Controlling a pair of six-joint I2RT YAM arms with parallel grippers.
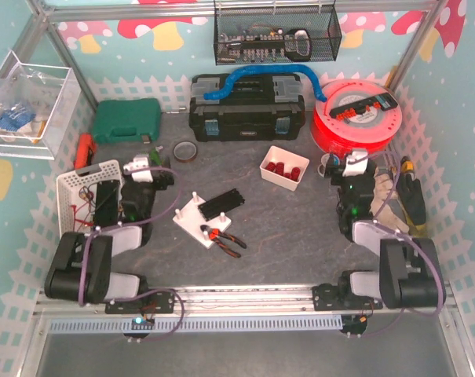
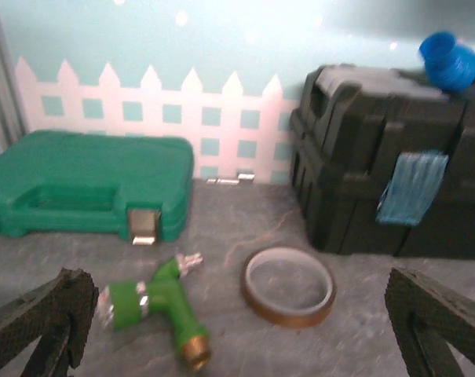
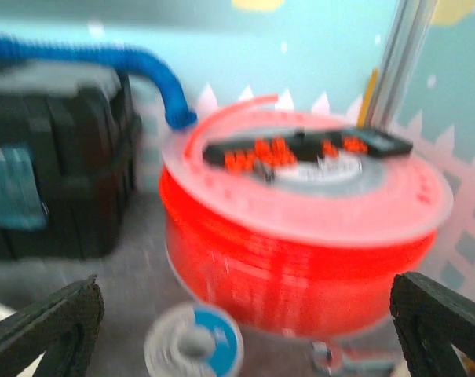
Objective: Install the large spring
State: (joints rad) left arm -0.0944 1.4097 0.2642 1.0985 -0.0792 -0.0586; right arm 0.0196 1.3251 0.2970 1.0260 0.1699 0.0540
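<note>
The left gripper (image 2: pixel 237 326) and right gripper (image 3: pixel 245 326) both have their jaws spread wide, pinching nothing, one near each side edge of the counter (image 1: pixel 284 228). A white peg plate (image 1: pixel 188 218) lies mid-counter, just beside red-handled pliers (image 1: pixel 221 238). The large spring cannot be picked out (too small or hidden).

Grey table (image 1: pixel 300 228). Far: green case (image 1: pixel 126 120), black toolbox (image 1: pixel 246 110), red spool (image 1: pixel 355 122). Centre: tape ring (image 1: pixel 185 150), white bin (image 1: pixel 284 166), white pegged board (image 1: pixel 196 220), pliers (image 1: pixel 221 238). Left: white basket (image 1: pixel 84 188).
</note>
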